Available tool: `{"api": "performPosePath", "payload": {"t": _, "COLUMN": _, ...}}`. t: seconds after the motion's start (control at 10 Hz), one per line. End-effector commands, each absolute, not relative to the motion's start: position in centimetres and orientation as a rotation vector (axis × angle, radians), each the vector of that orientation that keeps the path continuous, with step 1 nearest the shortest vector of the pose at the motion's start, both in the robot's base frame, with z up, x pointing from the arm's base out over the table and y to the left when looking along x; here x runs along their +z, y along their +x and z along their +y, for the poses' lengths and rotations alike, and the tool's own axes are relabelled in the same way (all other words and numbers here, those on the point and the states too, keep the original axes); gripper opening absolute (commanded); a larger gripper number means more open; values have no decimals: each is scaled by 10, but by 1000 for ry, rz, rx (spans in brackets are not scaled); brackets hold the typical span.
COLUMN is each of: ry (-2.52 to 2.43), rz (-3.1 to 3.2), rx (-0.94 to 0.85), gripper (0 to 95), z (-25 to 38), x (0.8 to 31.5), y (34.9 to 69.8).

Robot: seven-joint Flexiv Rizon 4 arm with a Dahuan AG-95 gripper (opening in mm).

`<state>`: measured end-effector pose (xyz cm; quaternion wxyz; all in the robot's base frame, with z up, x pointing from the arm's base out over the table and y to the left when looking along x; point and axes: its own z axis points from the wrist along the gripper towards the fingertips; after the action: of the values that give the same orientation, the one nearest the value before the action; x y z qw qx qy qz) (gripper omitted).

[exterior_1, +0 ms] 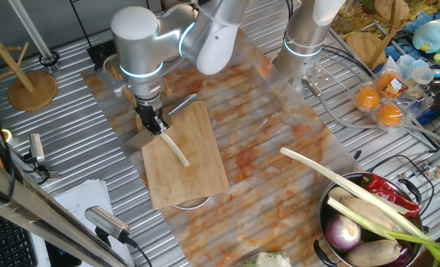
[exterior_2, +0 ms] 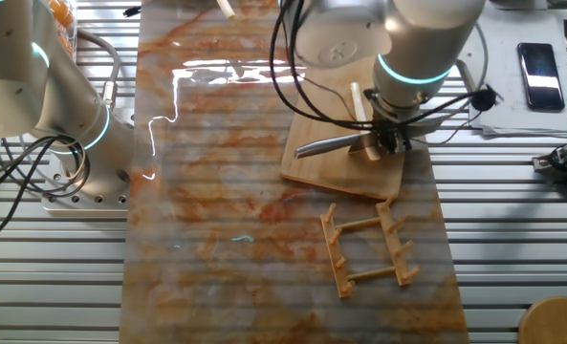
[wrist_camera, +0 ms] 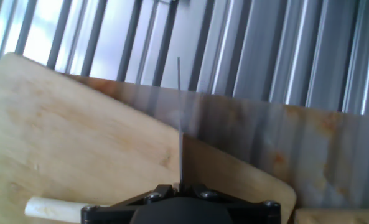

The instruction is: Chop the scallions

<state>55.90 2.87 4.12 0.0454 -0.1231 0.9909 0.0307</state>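
One thin cream-white scallion stalk lies across the wooden cutting board. In the other fixed view the scallion lies on the board just past the gripper. My gripper hangs over the board's far left corner, at the stalk's upper end, shut on a knife. In the hand view the blade shows edge-on, running out from between the jaws above the board. The scallion shows only its end at the lower left.
A metal bowl at the front right holds a purple onion, a red pepper and a long green-leaved stalk. A wooden rack lies near the board. A second arm's base stands behind. A wooden stand is far left.
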Motion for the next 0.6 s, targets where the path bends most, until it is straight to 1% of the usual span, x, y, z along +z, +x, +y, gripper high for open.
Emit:
{"api": "performPosePath", "payload": {"t": 0.1, "ry": -395, "rz": 3023, "rx": 74, "gripper": 0, "z": 33, "x": 16, "y": 562}}
{"api": "performPosePath", "payload": {"t": 0.3, "ry": -438, "rz": 3040, "rx": -4, "gripper": 0, "z": 31, "x": 15, "y": 560}}
{"api": "performPosePath", "payload": {"t": 0.6, "ry": -420, "rz": 3053, "rx": 18, "gripper": 0, "z": 24, "x": 15, "y": 551}}
